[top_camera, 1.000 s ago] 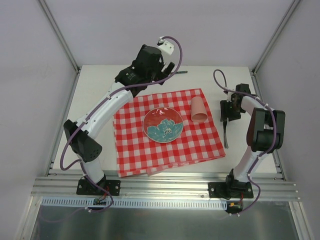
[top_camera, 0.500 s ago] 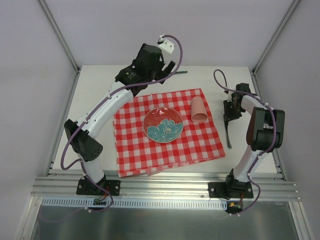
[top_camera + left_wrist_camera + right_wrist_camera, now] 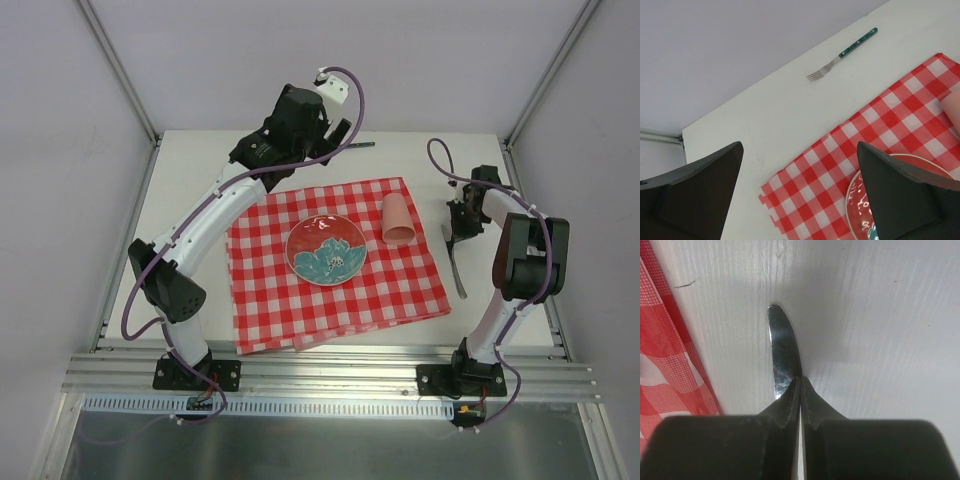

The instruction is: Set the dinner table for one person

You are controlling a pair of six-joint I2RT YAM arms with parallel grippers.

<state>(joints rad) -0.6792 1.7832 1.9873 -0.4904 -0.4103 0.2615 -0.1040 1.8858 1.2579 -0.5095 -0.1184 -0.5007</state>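
High rear overhead view, two nearer downward wrist views, the checked cloth (image 3: 300,300) common to all.

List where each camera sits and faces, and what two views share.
Top external: above and behind the arm bases, looking down at the dinner table; both arms show.
Left wrist: high on the left arm, facing fork and checked cloth; open left fingers show.
Right wrist: low, facing knife; shut right fingers show.
Shared: top and left wrist show the fork.

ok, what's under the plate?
The plate sits on the checked cloth, which lies on the dinner table. Anything else beneath the plate is covered and cannot be seen.
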